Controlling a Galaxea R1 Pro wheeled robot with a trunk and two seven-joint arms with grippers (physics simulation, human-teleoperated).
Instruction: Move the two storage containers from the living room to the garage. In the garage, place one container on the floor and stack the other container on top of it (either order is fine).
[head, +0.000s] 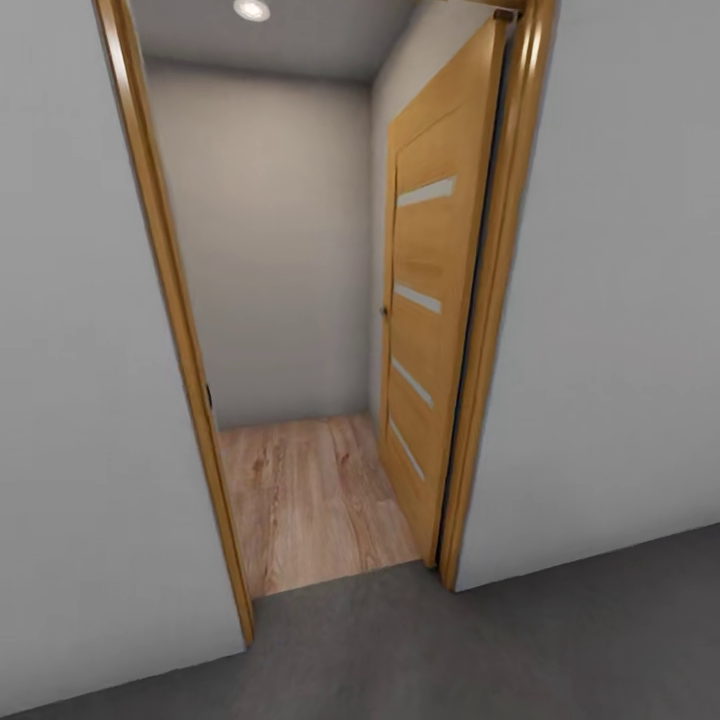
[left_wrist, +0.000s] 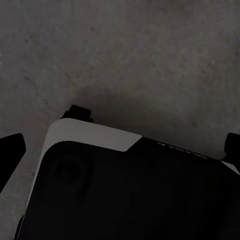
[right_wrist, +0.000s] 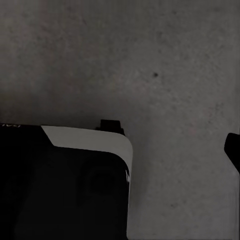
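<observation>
The two storage containers are out of view. I stand on the garage's dark grey concrete floor (head: 520, 650), facing a doorway (head: 300, 400) with a light wood plank floor (head: 310, 500) beyond it. My left gripper (left_wrist: 120, 150) hangs over the concrete floor (left_wrist: 130, 55) and the robot's base (left_wrist: 125, 195). Its dark fingertips (left_wrist: 11, 155) sit far apart at the picture's edges, open and empty. One fingertip (right_wrist: 233, 150) of my right gripper (right_wrist: 120, 150) shows at the edge, spread wide above the concrete floor (right_wrist: 175, 75), with nothing in it.
A wooden door (head: 435, 300) with narrow glazed strips stands swung open on the right side of the opening. An orange wood frame (head: 170, 300) borders the doorway, with white walls (head: 90, 400) on both sides. A grey wall (head: 270, 250) closes the small space beyond.
</observation>
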